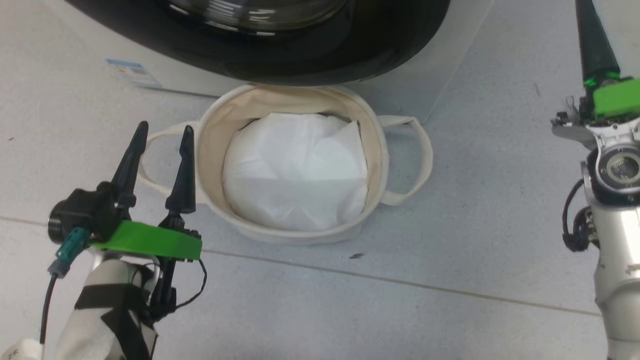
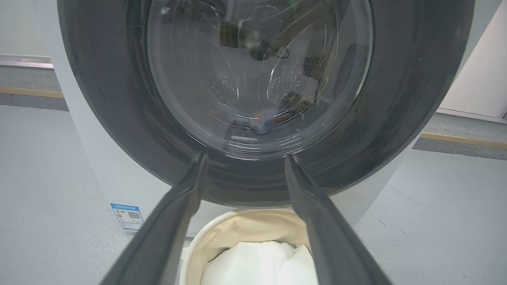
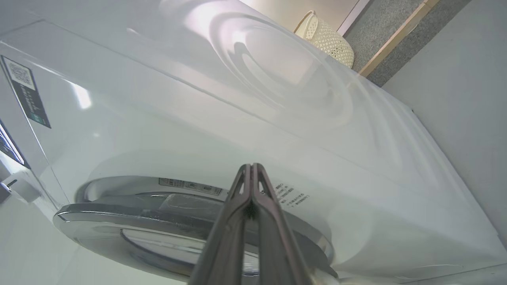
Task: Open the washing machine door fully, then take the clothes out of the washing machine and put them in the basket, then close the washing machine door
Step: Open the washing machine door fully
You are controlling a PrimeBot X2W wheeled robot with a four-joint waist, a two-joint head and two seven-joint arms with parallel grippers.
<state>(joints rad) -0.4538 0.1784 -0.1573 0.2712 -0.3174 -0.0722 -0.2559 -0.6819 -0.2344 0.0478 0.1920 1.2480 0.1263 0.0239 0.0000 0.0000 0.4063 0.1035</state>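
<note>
Head view, left gripper (image 1: 166,127): two long, dark, tapered fingers standing well apart with nothing between them. The tips point up and are seen against the left loop handle of the basket (image 1: 210,135). A green plastic bracket (image 1: 150,240) sits at the finger roots. Below it is a pale forearm (image 1: 95,320) wrapped in black strap.

Right wrist view, right gripper (image 3: 250,168): the fingers are pressed together along their length and hold nothing. The tips are aimed at the rim of the washing machine door (image 3: 119,213), seen edge-on as a bright chrome band. I cannot tell whether they touch it.

Left wrist view:
- The door is a glossy black ring around a bulging clear glass porthole. It sits shut against the smooth white front of the washing machine (image 2: 99,178).
- A perforated steel drum (image 2: 222,87) shows through the glass.
- The clothes (image 2: 263,122) lie low in the drum, a small blue crumple with orange flecks, dim behind reflections.
- A blue-and-white sticker (image 2: 127,215) is on the lower front of the machine.

Basket:
- It is a round tub of cream canvas with soft walls, its two loop handles splayed out to the sides.
- It stands on the floor (image 1: 400,320) just in front of the machine, under the door's lower edge.
- Inside is a white liner (image 1: 295,170), a smooth creased sheet bunched over the bottom.

The floor is pale grey and matt, crossed by a thin seam line.
</note>
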